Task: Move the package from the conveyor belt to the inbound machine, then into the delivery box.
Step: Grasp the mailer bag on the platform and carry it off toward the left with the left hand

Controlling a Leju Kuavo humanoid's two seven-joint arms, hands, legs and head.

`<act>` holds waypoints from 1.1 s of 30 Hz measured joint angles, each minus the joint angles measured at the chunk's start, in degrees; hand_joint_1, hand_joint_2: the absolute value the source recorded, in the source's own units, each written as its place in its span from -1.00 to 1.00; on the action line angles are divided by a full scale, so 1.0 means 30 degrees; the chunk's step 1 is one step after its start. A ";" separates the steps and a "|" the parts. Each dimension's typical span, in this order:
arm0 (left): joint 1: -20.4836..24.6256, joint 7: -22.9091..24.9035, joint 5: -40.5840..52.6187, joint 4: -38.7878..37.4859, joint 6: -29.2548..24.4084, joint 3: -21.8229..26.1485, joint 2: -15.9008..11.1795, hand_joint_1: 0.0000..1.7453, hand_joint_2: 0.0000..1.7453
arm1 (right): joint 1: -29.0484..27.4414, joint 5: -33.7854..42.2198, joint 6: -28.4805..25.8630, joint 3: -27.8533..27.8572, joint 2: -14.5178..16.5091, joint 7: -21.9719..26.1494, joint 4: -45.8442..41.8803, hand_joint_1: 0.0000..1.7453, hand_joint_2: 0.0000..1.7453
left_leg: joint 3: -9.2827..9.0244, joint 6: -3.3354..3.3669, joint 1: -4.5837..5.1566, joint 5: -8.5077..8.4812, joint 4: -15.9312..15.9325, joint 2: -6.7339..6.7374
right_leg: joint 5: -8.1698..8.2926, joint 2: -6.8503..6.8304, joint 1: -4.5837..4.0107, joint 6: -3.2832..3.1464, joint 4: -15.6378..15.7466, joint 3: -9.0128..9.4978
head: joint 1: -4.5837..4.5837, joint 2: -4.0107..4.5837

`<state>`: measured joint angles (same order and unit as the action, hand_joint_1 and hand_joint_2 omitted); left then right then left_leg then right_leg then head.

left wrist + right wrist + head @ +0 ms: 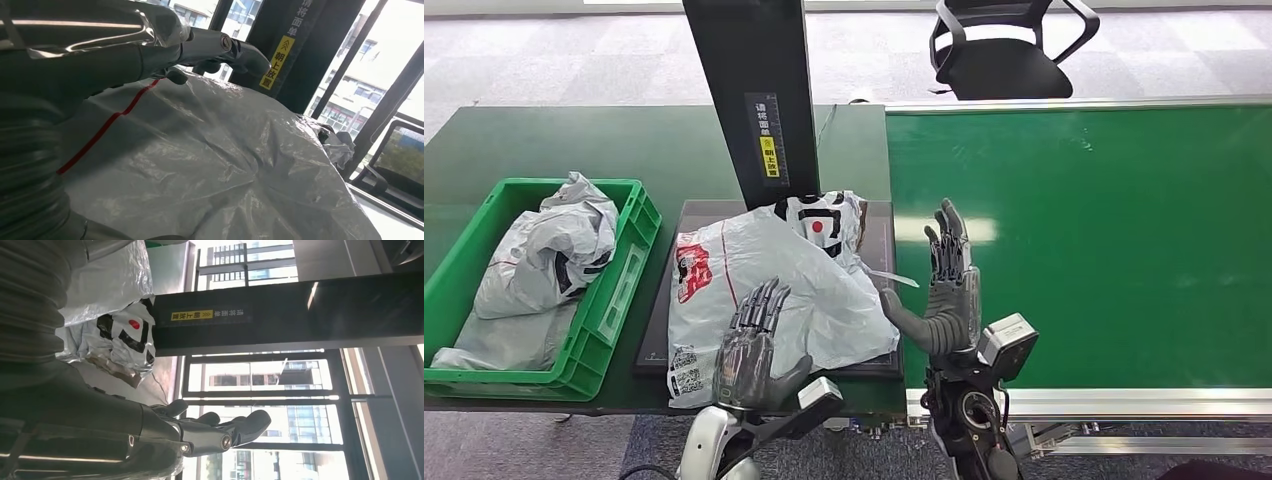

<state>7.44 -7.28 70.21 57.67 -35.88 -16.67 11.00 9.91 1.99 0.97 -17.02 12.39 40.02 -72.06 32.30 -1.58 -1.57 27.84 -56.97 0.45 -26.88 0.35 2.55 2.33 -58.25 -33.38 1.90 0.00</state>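
The package (774, 285), a large grey-white plastic bag with a red stripe and a red label, lies on the black plate (879, 225) of the inbound machine. At its far end is a crumpled part with black print and a red dot (824, 222); I cannot tell whether that is a second bag. My left hand (754, 345) lies over the bag's near edge with fingers stretched out, holding nothing. In the left wrist view its fingers (225, 47) reach over the bag (210, 165). My right hand (946, 290) stands upright and open just right of the bag, at the belt's edge.
The machine's black post (749, 90) rises behind the plate. A green crate (629, 265) at the left holds other grey bags. The green conveyor belt (1104, 240) stretches to the right. A black office chair (1004, 50) stands beyond it.
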 joint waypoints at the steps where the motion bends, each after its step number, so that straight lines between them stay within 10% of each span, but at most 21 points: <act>1: 0.0290 -0.0095 -0.0229 -0.0454 -0.0044 0.0062 0.0015 -1.00 1.00 | -0.0011 0.0058 0.0082 0.0026 0.0011 0.0000 0.0000 -1.00 1.00 | 0.0000 0.0000 -0.0001 -0.0001 0.0000 -0.0003 | 0.0000 0.0000 -0.0001 0.0000 -0.0001 0.0001 | -0.0002 0.0000; 17: 0.4235 -0.1572 -0.2368 -0.7350 -0.0739 0.1900 0.0150 -1.00 1.00 | -0.0069 0.0557 0.0749 0.0113 0.0146 -0.0131 0.0035 -1.00 1.00 | -0.0008 -0.0001 -0.0001 -0.0002 0.0001 -0.0014 | 0.0000 -0.0004 -0.0001 0.0000 -0.0003 0.0033 | 0.0002 0.0000; 21: 0.4384 -0.1732 -0.2399 -0.7683 -0.0869 0.2082 0.0244 0.74 1.00 | -0.0068 0.0590 0.0818 0.0157 0.0146 -0.0138 0.0097 -1.00 1.00 | -0.0028 0.0000 -0.0001 -0.0003 0.0001 -0.0013 | 0.0001 -0.0004 0.0000 0.0000 -0.0003 0.0056 | 0.0002 0.0000; 33: 0.3333 -0.3764 -0.2465 -0.6171 -0.1377 0.2745 0.0512 1.00 1.00 | -0.0174 0.0743 0.0880 0.0348 0.0146 -0.0140 0.0189 -1.00 1.00 | -0.0012 -0.0001 -0.0001 -0.0001 0.0001 -0.0010 | -0.0001 -0.0001 0.0000 0.0001 -0.0003 0.0030 | 0.0002 0.0000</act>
<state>17.44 -18.58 62.81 39.16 -40.01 -8.43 12.53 9.39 4.22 3.61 -15.97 12.83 39.60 -71.49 32.27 -1.58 -1.57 27.84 -56.97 0.42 -26.88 0.35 2.55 2.33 -58.26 -33.29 1.90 0.00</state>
